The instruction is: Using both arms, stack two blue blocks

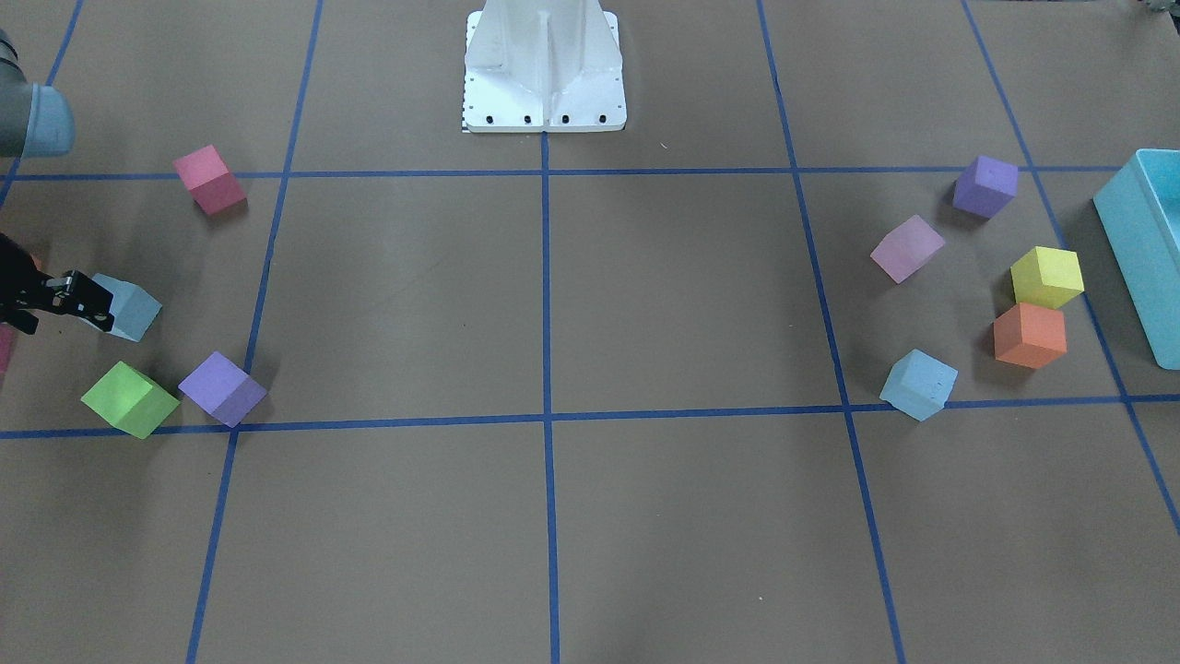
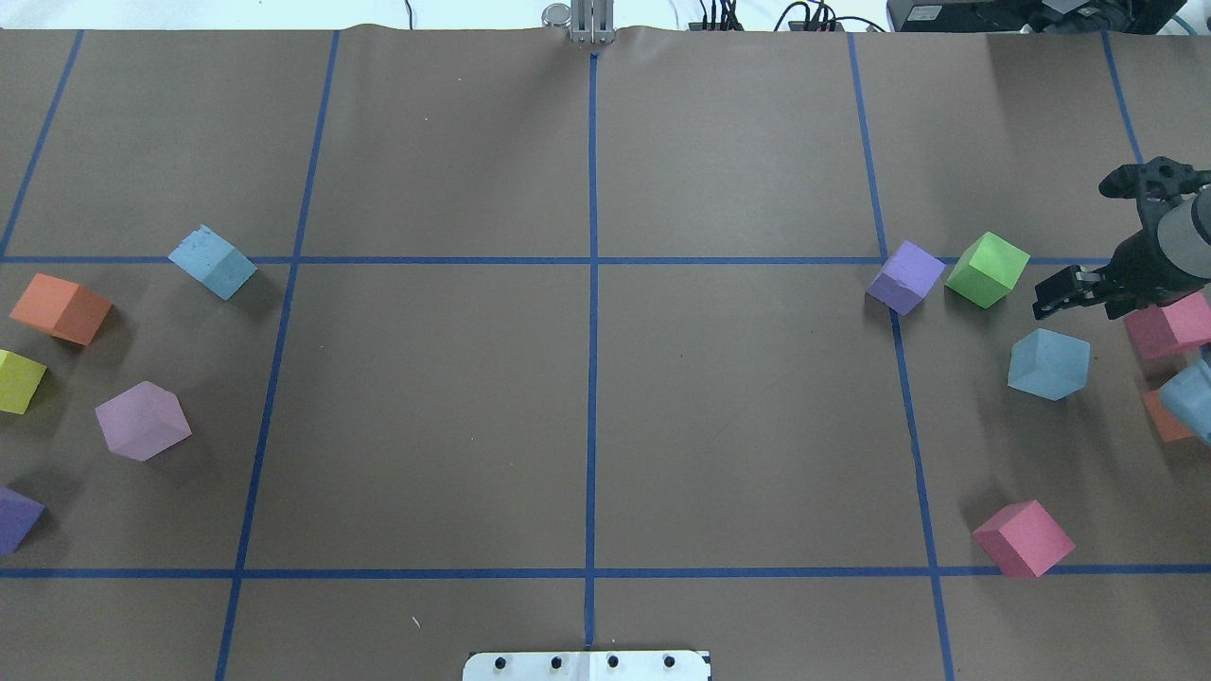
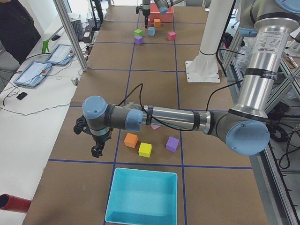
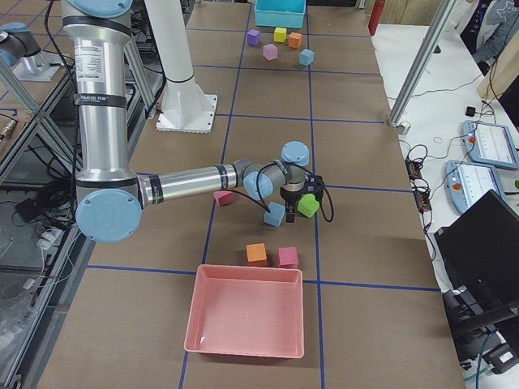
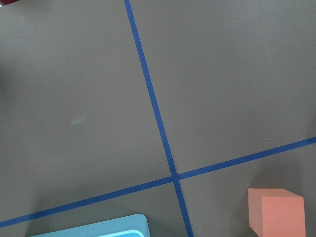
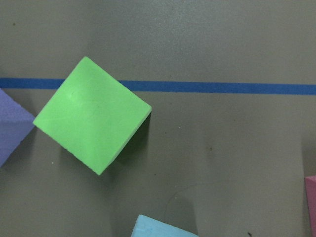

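Note:
One pale blue block point(image 2: 1048, 364) lies on the robot's right side, and shows in the front view point(image 1: 134, 309) and at the bottom edge of the right wrist view point(image 6: 163, 228). The other blue block point(image 2: 213, 262) lies on the robot's left side, apart from the other cubes point(image 1: 919, 383). My right gripper point(image 2: 1064, 291) hovers above the right-side block, with its fingers apart and empty point(image 1: 88, 302). My left gripper point(image 3: 97, 151) shows only in the left side view, pointing down near the turquoise bin; it is empty, but I cannot tell whether it is open or closed.
Purple point(image 2: 905, 276), pink point(image 2: 1024, 537) and magenta point(image 2: 1168, 326) cubes surround the right block. Orange point(image 2: 60, 307), yellow point(image 2: 19, 380), lilac point(image 2: 142, 421) and purple point(image 2: 14, 518) cubes sit on the left. A turquoise bin point(image 1: 1143, 244), a pink tray point(image 4: 247, 312) and the white base mount point(image 1: 544, 74) stand at the edges.

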Robot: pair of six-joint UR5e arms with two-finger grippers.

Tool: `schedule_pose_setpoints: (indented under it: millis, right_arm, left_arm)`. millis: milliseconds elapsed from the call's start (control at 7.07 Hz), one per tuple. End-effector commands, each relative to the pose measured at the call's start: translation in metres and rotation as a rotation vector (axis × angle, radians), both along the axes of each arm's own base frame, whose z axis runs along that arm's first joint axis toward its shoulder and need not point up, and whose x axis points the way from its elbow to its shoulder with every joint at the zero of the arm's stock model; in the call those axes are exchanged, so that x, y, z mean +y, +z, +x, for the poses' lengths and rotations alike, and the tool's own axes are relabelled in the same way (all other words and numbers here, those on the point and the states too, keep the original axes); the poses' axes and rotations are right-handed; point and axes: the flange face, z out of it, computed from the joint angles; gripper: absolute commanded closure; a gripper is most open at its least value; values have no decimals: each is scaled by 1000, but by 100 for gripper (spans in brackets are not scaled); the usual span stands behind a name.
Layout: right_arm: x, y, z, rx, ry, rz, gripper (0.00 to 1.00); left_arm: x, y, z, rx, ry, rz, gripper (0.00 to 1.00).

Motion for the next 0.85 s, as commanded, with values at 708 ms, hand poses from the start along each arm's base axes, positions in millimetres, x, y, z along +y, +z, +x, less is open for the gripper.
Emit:
schedule_pose_setpoints:
  millis: [708]
  right_arm:
    - [23,-3,-5,-17,24,-38,4]
  left_arm:
    - [5,4,1,2,-8,-14,0]
